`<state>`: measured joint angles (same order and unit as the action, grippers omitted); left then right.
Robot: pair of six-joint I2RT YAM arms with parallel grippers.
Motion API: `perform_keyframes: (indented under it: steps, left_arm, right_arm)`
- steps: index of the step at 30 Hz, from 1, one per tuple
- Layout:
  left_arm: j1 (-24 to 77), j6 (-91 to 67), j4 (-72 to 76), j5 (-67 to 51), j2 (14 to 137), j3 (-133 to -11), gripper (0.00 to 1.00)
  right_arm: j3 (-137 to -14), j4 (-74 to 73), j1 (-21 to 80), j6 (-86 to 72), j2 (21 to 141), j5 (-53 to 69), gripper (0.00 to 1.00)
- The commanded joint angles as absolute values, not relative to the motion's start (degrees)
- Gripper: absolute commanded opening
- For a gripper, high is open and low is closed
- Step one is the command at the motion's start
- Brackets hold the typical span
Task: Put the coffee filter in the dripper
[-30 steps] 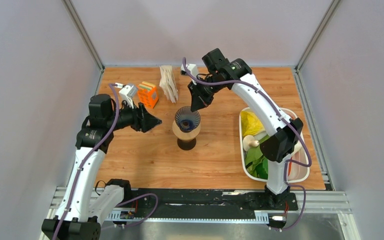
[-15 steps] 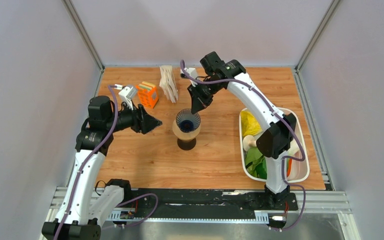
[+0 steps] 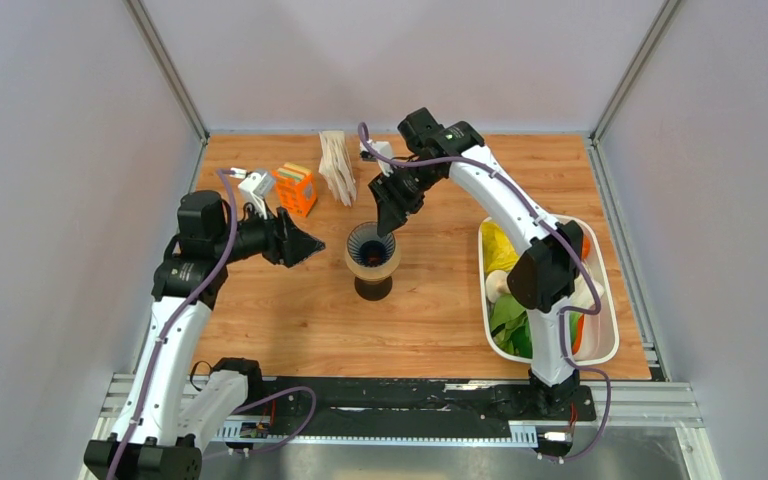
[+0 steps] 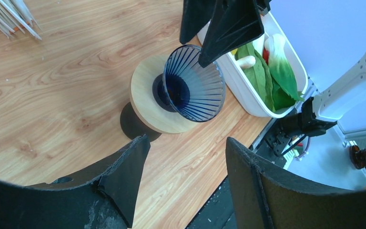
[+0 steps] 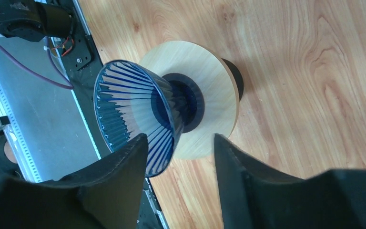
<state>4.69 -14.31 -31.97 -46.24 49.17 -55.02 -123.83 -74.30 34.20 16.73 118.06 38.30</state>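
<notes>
The dark blue ribbed dripper (image 3: 372,243) sits empty on a brown pot with a tan rim (image 3: 373,268) at mid-table. A bundle of white paper coffee filters (image 3: 337,165) stands at the back, also seen in the left wrist view (image 4: 7,16). My right gripper (image 3: 386,226) hangs open just over the dripper's far rim, one finger overlapping the dripper (image 5: 128,109) in its own view, nothing between the fingers. My left gripper (image 3: 316,243) is open and empty, left of the dripper (image 4: 193,83).
An orange box (image 3: 297,188) stands at the back left beside the filters. A white tray (image 3: 615,325) with leafy greens and other vegetables lies at the right edge, under the right arm's elbow.
The right gripper has gone from shut to open and shifted slightly left and down toward the dripper's rim. The left arm has stayed still.
</notes>
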Motion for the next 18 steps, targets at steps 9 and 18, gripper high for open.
perform_keyframes:
  steps: [9,18]
  left_arm:
    - [4.2,-8.6,-35.1,-50.0,52.7,-58.9,0.69]
    - [9.0,-5.0,-37.2,-47.5,61.2,-63.1,0.66]
  right_arm:
    - [-124.9,-74.2,29.6,19.7,111.5,43.8,0.67]
    - [-101.1,-57.9,27.4,16.5,97.6,45.5,0.62]
